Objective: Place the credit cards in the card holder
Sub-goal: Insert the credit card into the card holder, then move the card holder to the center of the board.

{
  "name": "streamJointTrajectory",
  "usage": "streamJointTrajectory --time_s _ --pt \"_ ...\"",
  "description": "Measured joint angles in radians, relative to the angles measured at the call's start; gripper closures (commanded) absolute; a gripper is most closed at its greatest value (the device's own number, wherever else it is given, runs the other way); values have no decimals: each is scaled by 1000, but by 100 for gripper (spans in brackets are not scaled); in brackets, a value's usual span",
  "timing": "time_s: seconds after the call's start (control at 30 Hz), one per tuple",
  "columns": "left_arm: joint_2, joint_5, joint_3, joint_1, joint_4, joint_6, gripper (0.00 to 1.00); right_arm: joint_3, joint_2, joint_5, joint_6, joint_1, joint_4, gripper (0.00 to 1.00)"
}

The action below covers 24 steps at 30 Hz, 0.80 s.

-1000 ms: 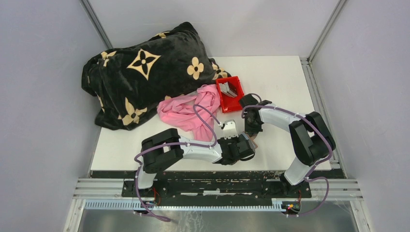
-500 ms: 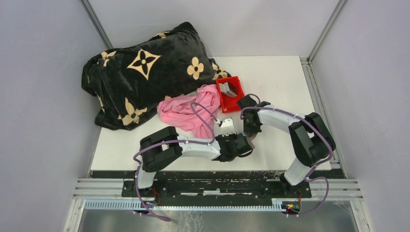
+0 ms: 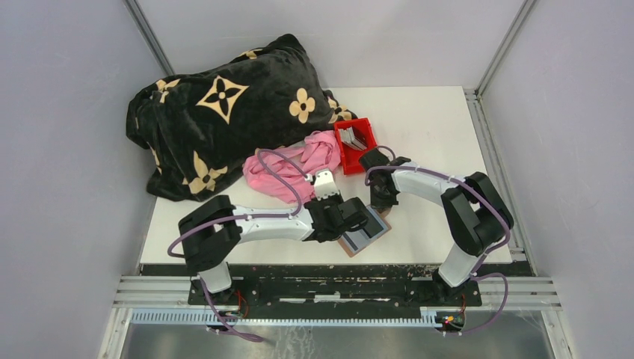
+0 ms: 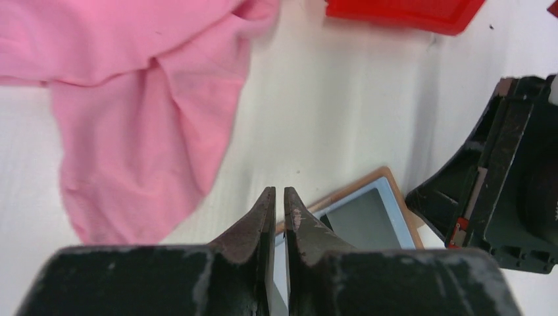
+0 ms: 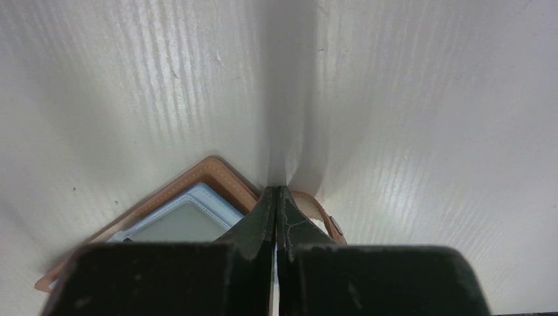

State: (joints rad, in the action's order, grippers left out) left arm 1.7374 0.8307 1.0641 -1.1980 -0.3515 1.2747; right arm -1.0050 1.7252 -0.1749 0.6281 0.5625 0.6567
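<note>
The card holder (image 3: 366, 238) lies open near the table's front edge, brown leather with a pale blue lining and a grey window (image 4: 365, 220). My left gripper (image 3: 359, 222) hovers at its left side. Its jaws (image 4: 277, 191) stand a narrow slit apart, and only the lining shows through the slit. My right gripper (image 3: 383, 203) is shut and presses its tips (image 5: 275, 189) down at the holder's far corner (image 5: 197, 181), beside the snap tab (image 5: 322, 217). Several grey credit cards (image 3: 357, 139) stand in the red bin (image 3: 350, 161).
A pink cloth (image 3: 288, 172) lies left of the bin and close to my left arm (image 4: 131, 99). A black blanket with tan flowers (image 3: 217, 112) fills the back left. The bin's edge (image 4: 401, 10) shows ahead of my left gripper, with my right gripper's body (image 4: 507, 171) to its right.
My left arm has swung left and drawn its gripper back off the card holder, which now shows open. My right gripper stayed pressed on the far corner.
</note>
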Motion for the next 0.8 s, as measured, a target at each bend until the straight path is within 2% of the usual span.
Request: streamJointTrajectory --time_s 0.3,0.47,0.63,0.8 --pt "-201 -3 -122 0 -63 13 82 -32 24 0 23 29 18 99" --pt "-294 -31 -214 -101 -46 46 82 -34 21 1 29 32 18 99" --pt "-276 -69 -236 -225 -40 87 82 -34 19 1 30 34 17 99" --pt "-216 -85 -236 -250 -32 117 81 -31 14 1 31 39 11 99"
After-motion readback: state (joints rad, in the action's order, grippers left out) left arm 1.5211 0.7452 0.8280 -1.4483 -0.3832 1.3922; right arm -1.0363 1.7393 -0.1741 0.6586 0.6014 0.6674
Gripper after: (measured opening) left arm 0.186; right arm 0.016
